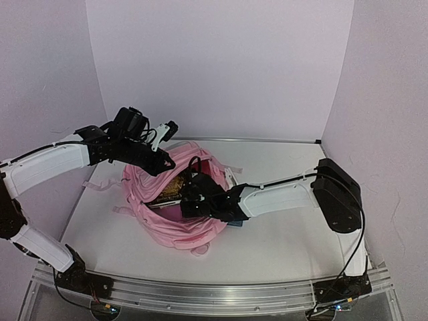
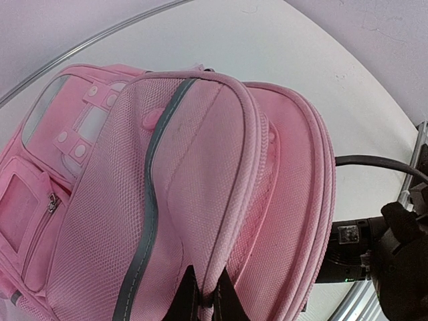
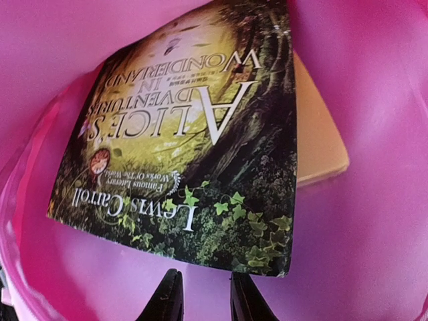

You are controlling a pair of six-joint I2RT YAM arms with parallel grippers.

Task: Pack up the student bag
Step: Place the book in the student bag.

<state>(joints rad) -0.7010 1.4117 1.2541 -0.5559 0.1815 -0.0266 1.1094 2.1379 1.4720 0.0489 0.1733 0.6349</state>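
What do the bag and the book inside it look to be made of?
The bag looks like woven synthetic fabric, perhaps nylon or polyester: matte, visible grainy weave, corded piping. The book looks like a paperback: glossy printed card cover, cream paper page edges showing.

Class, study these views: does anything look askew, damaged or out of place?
The book inside the student bag lies slanted, a separate tan item sticking out from beneath it along one side. Nothing looks spilled or torn.
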